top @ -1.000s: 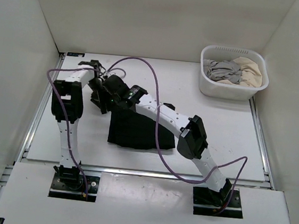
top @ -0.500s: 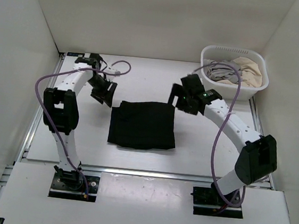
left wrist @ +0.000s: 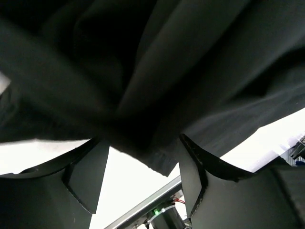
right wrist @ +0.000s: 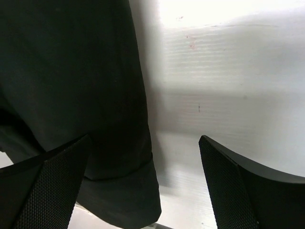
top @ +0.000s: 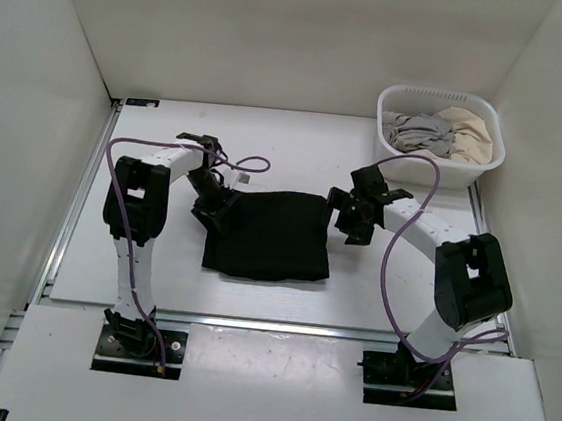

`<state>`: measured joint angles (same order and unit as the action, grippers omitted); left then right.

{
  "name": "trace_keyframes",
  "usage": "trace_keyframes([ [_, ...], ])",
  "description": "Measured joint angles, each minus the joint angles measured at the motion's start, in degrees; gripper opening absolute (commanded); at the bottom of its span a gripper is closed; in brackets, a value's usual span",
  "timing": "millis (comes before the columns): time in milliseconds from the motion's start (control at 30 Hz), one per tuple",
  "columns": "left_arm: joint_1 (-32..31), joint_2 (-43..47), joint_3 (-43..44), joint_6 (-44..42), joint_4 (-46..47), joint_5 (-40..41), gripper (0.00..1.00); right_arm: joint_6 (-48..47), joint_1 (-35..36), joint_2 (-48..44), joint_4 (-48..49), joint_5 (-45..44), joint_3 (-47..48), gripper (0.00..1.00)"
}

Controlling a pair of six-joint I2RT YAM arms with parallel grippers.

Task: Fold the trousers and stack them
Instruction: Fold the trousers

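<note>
Trousers (top: 268,237), black and matte, lay folded into a rough rectangle at the middle of the white table (top: 134,266), flat on its surface, with the near edge slightly wider than the far one. At the rectangle's 10 o'clock corner sat the left gripper (top: 213,203), low over the cloth. Its wrist camera showed dark folds filling almost the whole view, with a drooping tongue of fabric hanging between the two fingers (left wrist: 88,179). The jaws stood apart and bare table showed in the gap on the left finger's side, so the tool read as released rather than clenched on the cloth. At the 2 o'clock corner the right gripper (top: 347,217) hovered over the garment's side edge, jaws spread wide and grasping nothing. In its own view one finger (right wrist: 52,186) hung above the black fabric and the other above bare table, and the trousers' edge ran down between them to a thicker folded band at 6 o'clock. Toward 1 o'clock of the table, well apart from the trousers, stood a white basket (top: 434,171) holding a grey garment (top: 418,134) beside a beige garment (top: 470,130).
</note>
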<state>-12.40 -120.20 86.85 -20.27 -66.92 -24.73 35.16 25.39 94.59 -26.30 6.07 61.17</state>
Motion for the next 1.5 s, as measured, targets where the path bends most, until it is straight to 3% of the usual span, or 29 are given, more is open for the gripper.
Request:
trace_keyframes([
  [67, -0.52, -0.66, 0.35, -0.02, 0.28, -0.22, 0.65, 0.09, 0.02, 0.09, 1.36, 0.66, -1.42, 0.99],
  [133, -1.31, -1.22, 0.55, 0.07, 0.13, -0.28, 0.54, 0.22, 0.02, 0.31, 2.08, 1.27, -2.82, 0.99],
  [200, -1.84, -1.66, 0.57, -0.04, 0.17, -0.44, 0.37, 0.28, 0.02, 0.9, 2.67, 2.16, -3.78, 0.99],
  [233, -2.01, -1.81, 0.63, 0.17, 0.15, -0.63, 0.18, 0.31, 0.02, 1.33, 2.73, 2.56, -3.96, 0.98],
  [267, -2.14, -2.01, 0.85, 0.39, 0.0, -0.83, 0.14, 0.31, 0.02, 1.81, 2.89, 2.99, -3.98, 0.98],
  [667, -2.29, 0.9, 6.12, -2.64, -3.26, -1.07, 0.15, -1.18, 0.0, -0.33, 2.84, 2.95, -5.09, 0.98],
  [733, -1.97, 2.93, 4.04, -2.89, -2.73, -0.57, 0.26, -1.66, 0.02, -1.62, 1.97, 1.75, -5.07, 0.97],
  [833, -1.29, 5.07, -1.03, -2.82, -1.9, -0.26, 0.32, -2.45, 0.02, -4.22, 0.42, -0.92, -4.79, 0.97],
  [867, -0.83, 5.11, -2.36, -2.73, -1.51, -0.04, 0.44, -2.6, 0.02, -5.05, 0.09, -1.73, -4.48, 0.97],
  [1000, 1.6, 4.07, -4.39, -1.88, 0.48, 0.74, 0.56, -2.78, 0.0, -5.9, 0.68, -1.42, -2.84, 0.98],
  [1200, 4.55, 3.52, -1.29, -1.25, 1.88, 0.55, 0.62, -2.56, -0.11, 0.46, 5.84, 3.43, -1.31, 0.98],
  [1367, 6.99, 5.22, 1.27, -1.49, 2.34, -0.37, 0.62, -2.23, -0.55, 7.91, 9.27, 7.54, 0.96, 0.85],
  [1500, 10.47, 8.07, 0.13, -1.75, 2.43, -1.51, 0.63, -1.97, -1.44, 9.88, 11.67, 9.75, 1.25, 0.56],
])
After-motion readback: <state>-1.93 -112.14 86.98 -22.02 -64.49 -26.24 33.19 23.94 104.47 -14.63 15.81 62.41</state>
